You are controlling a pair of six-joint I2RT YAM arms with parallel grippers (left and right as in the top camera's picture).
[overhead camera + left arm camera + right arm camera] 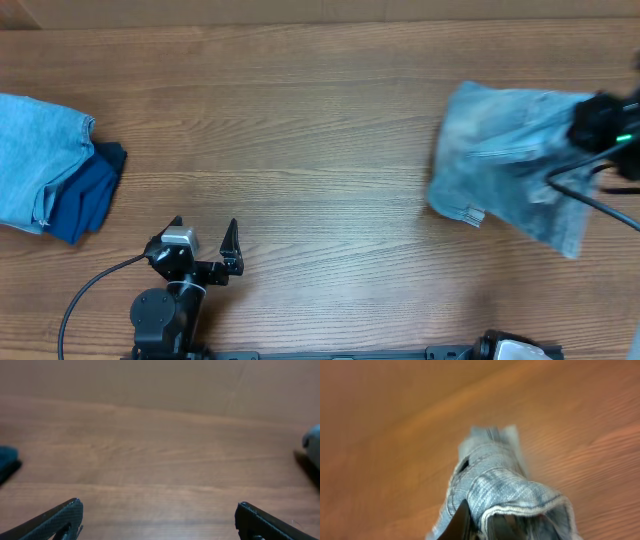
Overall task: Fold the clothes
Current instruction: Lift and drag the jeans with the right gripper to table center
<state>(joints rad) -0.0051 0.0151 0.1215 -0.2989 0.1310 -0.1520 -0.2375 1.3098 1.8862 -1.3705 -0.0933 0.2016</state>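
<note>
The pale light-blue denim shorts [500, 160] hang bunched at the table's right side, partly lifted, with a hemmed cuff low at the front. My right gripper [600, 120] is at the far right edge, shut on the upper right part of the shorts. In the right wrist view the denim [495, 475] drapes over the jaws [485, 527], with a stitched hem folded across them. My left gripper [205, 235] is open and empty near the front left of the table, far from the shorts. Its fingers [157, 510] are spread wide over bare wood.
A folded light-blue garment [35, 160] lies at the left edge on top of a dark navy folded garment [90, 195]. The navy one shows blurred at the left of the left wrist view [7, 460]. The wooden table [300, 130] lies between the two sides.
</note>
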